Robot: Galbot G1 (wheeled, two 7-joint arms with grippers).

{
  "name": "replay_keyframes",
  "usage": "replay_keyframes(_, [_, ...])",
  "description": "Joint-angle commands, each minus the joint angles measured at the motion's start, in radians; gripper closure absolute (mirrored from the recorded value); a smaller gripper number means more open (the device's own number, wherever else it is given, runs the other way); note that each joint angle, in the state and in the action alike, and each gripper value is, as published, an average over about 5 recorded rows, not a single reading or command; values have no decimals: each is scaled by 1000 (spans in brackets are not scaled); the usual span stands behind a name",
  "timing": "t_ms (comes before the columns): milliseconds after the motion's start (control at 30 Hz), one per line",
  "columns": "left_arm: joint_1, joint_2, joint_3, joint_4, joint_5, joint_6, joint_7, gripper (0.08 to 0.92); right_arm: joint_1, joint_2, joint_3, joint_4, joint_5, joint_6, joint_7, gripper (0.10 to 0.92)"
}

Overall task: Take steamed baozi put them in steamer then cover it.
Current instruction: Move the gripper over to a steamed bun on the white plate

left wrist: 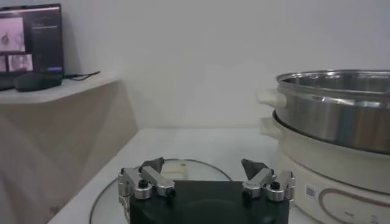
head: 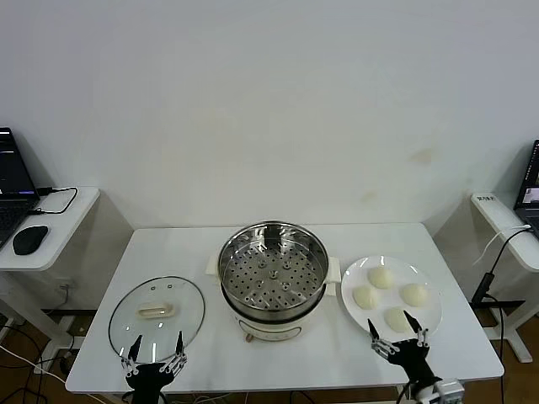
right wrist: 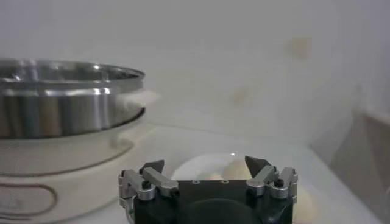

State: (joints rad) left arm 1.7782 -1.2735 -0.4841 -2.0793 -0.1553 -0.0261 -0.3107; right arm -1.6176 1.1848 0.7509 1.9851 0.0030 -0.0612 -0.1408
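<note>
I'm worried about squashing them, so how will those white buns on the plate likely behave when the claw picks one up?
The buns look smooth and rounded, so probably soft and easily dented by pointed fingertips. One could slide on the flat plate if nudged. They sit close together, so gripping one may push its neighbour. The right claw is open beside them.

Prob. lab: bare white wall, side desks w/ laptop (head: 10, 181), mouse (head: 30, 240).

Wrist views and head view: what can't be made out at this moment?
- Buns: right wrist view shows only pale tops; the open right gripper hides the rest.
- Lid: left wrist view shows just its far part behind the open left gripper; handle partly hidden.
- Steamer: both wrist views cut it off at an edge; tray inside unseen there.
- Arms: head view's bottom edge cuts them off.
</note>
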Motion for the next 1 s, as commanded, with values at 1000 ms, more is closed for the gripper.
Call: replay_keyframes(1000, [-45, 6, -44, 26, 103, -23, 17, 177, 1155, -707, -896, -609, -284, -70, -651, 203])
